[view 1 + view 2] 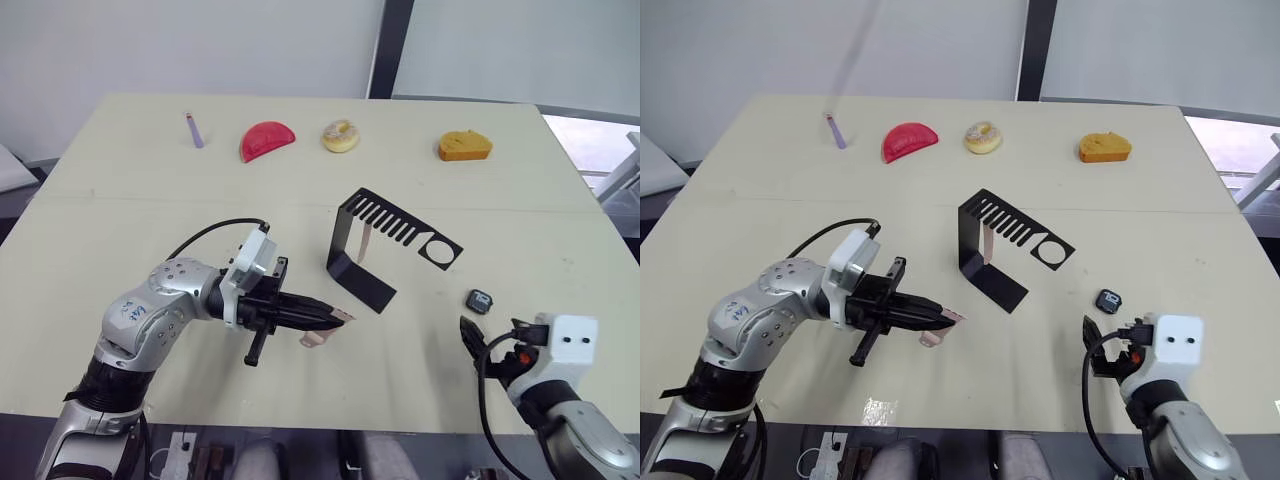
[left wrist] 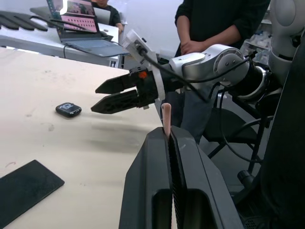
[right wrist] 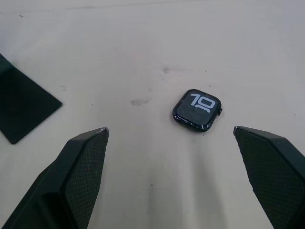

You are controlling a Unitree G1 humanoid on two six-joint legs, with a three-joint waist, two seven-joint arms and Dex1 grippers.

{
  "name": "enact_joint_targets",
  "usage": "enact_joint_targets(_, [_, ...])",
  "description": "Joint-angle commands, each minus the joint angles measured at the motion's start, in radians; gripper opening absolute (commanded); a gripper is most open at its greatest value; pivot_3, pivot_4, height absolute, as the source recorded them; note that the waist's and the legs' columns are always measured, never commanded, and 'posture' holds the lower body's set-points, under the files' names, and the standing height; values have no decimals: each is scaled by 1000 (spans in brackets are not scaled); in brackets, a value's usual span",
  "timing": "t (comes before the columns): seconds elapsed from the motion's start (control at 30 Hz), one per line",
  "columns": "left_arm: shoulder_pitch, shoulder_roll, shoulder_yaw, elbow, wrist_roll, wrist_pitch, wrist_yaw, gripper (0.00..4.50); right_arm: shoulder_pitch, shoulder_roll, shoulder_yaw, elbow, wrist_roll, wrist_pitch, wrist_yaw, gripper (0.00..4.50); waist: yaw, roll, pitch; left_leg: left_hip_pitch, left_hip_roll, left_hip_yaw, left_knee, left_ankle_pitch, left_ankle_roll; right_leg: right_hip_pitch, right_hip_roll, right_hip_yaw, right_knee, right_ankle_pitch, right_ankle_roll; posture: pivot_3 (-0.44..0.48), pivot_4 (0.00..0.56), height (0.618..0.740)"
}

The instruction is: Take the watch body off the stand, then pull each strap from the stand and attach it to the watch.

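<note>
The black stand (image 1: 352, 262) rests mid-table with one pale pink strap (image 1: 366, 243) hanging from its slotted top arm. My left gripper (image 1: 340, 318) hovers just in front of the stand's base and is shut on the other strap (image 2: 165, 114), whose free end droops above the table (image 1: 318, 339). The watch body (image 1: 480, 300) lies flat on the table to the right of the stand, with white digits showing on its screen (image 3: 197, 110). My right gripper (image 3: 170, 129) is open and holds nothing. It sits low over the table just short of the watch body.
Along the far edge lie a purple stick (image 1: 194, 130), a red piece (image 1: 267, 140), a donut (image 1: 340, 135) and an orange item (image 1: 464, 146). A person (image 2: 214, 24) stands beyond the table's right edge. A laptop (image 2: 86, 28) sits on a desk behind.
</note>
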Motion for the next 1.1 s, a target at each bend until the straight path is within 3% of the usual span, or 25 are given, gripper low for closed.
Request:
enact_joint_targets(0.03, [4,4,25,-55,-28,6,11,0,-72,37,50,36,-81,15,-74,4450,-1,0,0,0,0,0,0,0,0,0,0,0,0,0,0,0,150,737])
enact_joint_targets(0.33, [21,-4,37,-72,-30,8,30,0,-246,106,48,168,-181,74,-126,4450,-5,0,0,0,0,1,1,0,0,0,0,0,2,0,0,0,150,737])
enact_joint_targets(0.73, [15,-9,45,-97,-52,35,66,0,-293,206,28,196,-286,131,-178,4450,-7,0,0,1,0,1,1,0,0,-1,0,0,4,0,0,0,150,737])
enact_joint_targets(0.83, [13,-9,45,-100,-59,41,74,0,-289,215,24,187,-300,137,-172,3685,-7,0,0,1,0,1,1,0,0,-1,0,0,4,0,0,0,150,737])
enact_joint_targets(1.1, [8,-11,42,-97,-64,43,78,0,-298,230,9,191,-336,130,-166,3685,-7,0,0,1,-1,1,1,0,0,-1,0,0,4,0,0,0,150,737])
